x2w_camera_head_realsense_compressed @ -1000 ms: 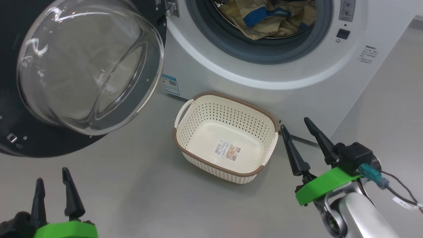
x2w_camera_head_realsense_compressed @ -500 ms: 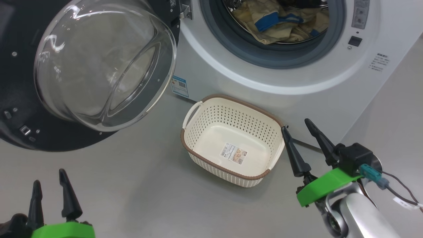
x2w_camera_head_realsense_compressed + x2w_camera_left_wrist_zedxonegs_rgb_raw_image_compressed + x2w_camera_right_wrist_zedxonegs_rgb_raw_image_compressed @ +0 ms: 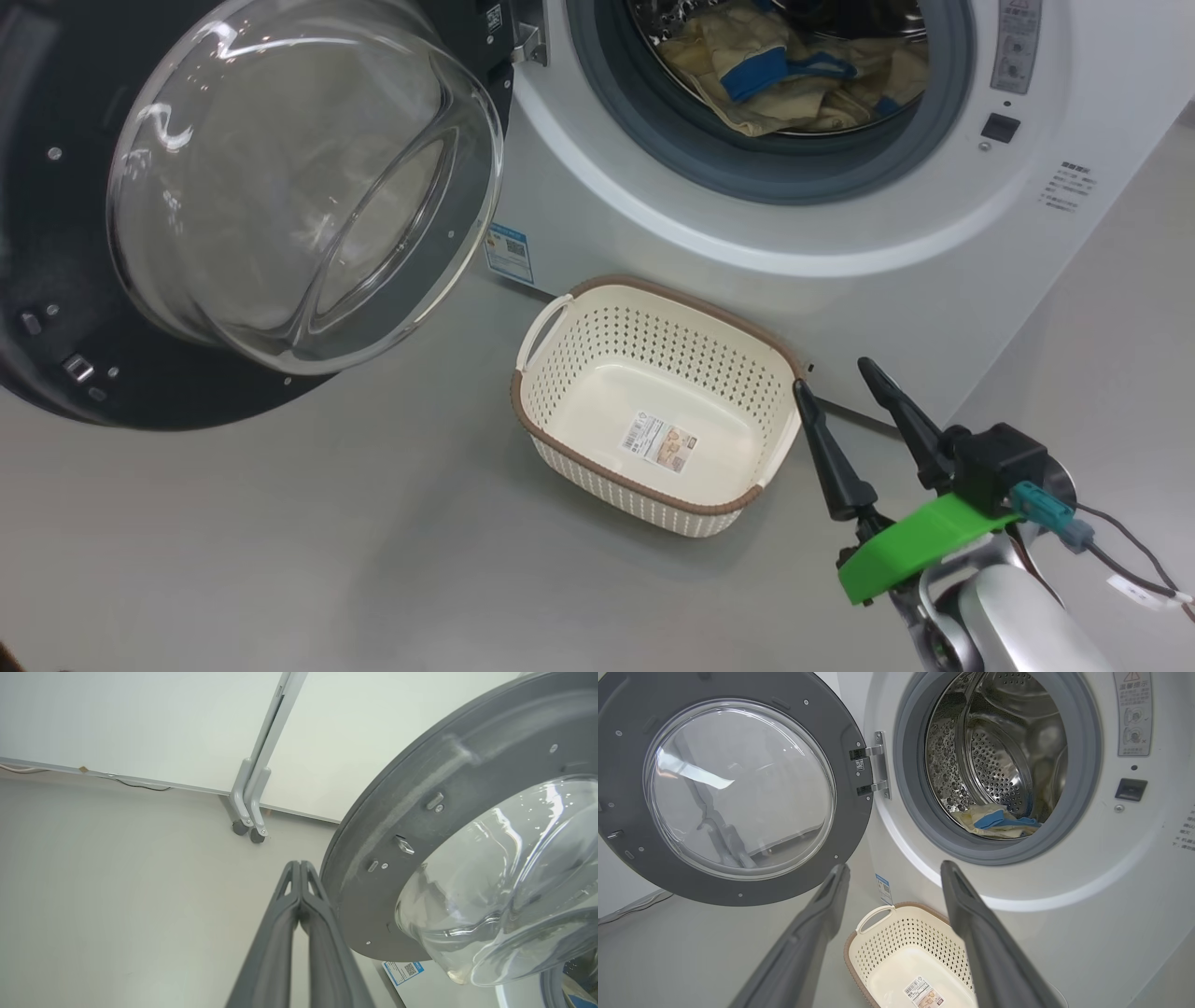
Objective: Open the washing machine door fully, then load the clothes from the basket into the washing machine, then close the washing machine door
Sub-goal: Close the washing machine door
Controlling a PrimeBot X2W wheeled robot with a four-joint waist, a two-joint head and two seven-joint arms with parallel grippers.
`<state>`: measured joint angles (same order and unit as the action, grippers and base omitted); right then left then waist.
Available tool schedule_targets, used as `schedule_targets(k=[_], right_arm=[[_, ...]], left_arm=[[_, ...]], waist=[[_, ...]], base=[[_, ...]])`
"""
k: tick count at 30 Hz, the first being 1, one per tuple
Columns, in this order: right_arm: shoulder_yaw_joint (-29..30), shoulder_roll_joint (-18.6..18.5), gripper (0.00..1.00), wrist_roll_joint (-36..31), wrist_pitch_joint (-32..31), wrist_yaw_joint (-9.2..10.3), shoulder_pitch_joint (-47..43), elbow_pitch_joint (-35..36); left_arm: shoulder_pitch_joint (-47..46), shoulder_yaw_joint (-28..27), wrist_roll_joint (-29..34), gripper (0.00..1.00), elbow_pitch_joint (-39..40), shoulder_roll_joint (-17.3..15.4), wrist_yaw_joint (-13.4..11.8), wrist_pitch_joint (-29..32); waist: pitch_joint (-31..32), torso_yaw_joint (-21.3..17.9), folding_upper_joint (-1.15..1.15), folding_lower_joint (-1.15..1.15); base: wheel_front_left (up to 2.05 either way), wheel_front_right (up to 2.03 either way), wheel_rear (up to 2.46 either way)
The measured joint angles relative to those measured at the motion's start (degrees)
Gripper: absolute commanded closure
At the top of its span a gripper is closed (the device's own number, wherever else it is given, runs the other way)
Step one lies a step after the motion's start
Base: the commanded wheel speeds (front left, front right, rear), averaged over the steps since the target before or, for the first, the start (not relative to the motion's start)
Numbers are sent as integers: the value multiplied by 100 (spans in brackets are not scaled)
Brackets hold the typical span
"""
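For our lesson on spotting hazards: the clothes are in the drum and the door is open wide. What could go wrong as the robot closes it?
1. The clothes lie close behind the grey seal; a fold might get pinched by the washing machine door.
2. The left gripper, shut, sits beside the door's rim; its narrow tips might slip when pushing.
3. The right gripper is open close to the basket and might knock it.
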<state>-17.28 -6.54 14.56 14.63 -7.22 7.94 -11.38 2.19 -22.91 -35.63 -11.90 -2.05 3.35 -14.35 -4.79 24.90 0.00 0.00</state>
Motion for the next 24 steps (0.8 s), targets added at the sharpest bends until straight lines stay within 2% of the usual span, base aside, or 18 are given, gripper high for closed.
schedule_targets(k=[5,9,15,24], right_arm=[[0,2,0,0,0,0,-20,0],[5,5,0,0,0,0,-22,0],[8,25,0,0,0,0,-21,0],[2,54,0,0,0,0,-19,-1]], left_arm=[[-209,-877,-231,100,-177,21,183,-1],[-521,-1332,-471,100,-431,-144,270,-1],[-893,-1760,-826,100,-769,-800,266,30],[-1718,-2281,-1671,100,-1346,-1579,215,654]], waist=[[-7,-24,0,0],[-24,-52,0,0],[-74,-100,0,0],[-168,-207,0,0]], base=[[0,0,0],[0,0,0],[0,0,0],[0,0,0]])
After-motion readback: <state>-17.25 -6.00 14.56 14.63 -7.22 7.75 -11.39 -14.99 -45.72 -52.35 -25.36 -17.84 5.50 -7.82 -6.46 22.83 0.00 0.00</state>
